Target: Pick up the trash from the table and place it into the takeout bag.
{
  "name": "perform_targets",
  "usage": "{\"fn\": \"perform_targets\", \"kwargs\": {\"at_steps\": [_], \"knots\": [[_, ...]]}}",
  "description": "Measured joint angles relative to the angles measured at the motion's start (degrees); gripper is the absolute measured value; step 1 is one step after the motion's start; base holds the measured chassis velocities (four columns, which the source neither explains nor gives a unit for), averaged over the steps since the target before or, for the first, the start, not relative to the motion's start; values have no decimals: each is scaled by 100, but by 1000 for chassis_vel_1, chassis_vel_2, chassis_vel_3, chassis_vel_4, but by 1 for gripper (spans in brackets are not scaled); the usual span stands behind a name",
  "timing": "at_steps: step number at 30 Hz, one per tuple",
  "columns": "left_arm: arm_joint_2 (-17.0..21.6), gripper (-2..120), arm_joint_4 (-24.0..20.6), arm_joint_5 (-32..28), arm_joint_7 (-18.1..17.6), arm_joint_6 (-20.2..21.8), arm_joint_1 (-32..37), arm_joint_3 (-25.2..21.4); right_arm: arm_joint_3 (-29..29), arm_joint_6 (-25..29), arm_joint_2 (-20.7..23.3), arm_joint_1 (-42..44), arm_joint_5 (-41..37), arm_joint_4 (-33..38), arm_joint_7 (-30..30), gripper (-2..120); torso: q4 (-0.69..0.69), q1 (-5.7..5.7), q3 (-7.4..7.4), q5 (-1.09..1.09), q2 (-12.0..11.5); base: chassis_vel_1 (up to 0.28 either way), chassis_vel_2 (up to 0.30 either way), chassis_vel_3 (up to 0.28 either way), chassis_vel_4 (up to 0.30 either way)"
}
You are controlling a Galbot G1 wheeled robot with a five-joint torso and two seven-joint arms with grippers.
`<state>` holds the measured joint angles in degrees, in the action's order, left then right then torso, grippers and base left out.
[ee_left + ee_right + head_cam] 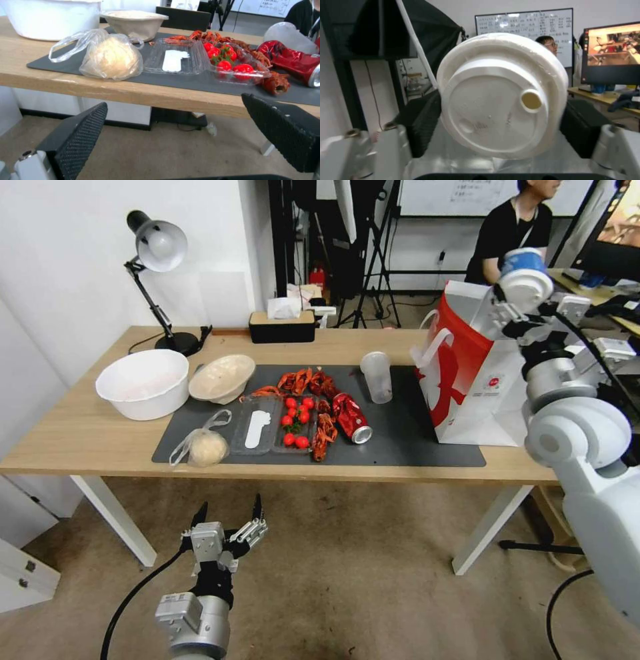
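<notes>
Up above the takeout bag [477, 380], the blue-and-white lidded cup [525, 279] lies on its side, pinched in the right gripper [517, 307]; the bag's mouth waits right below. Left gripper [228, 520] hangs low before the table [80, 433], fingers spread.

One worktop [80, 437] carries one dark mat [413, 447]. On it stand one carrier bag [477, 387], one clear cup [378, 376], one crushed can [351, 418], one plastic bag with a lump [203, 445], one beige bowl [221, 377], and two clear trays [257, 428]. The right tray holds about eight tomatoes [297, 421]. Farther left sit one white basin [143, 383] and one lamp [157, 253]; far back, one tissue box [281, 324]. One lidded cup [525, 280] is up at the right. There are two grippers [228, 517].
</notes>
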<state>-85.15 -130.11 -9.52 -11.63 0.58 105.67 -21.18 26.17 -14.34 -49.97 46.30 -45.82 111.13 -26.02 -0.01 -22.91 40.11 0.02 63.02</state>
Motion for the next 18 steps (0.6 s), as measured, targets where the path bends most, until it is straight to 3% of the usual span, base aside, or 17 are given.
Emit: {"fn": "perform_targets", "kwargs": {"at_steps": [8, 18], "knots": [[-5, 100, -9, -82, 4, 1, -27, 44, 1, -74, 17, 13, 13, -13, 36, 97, 1, 0, 0, -2, 0, 0, 0, 0, 0], [-2, 100, -57, -143, 5, 29, -45, 42, -7, -84, 48, 13, 36, 43, 61, 100, 1, 0, 0, -1, 0, 0, 0, 0, 0]]}}
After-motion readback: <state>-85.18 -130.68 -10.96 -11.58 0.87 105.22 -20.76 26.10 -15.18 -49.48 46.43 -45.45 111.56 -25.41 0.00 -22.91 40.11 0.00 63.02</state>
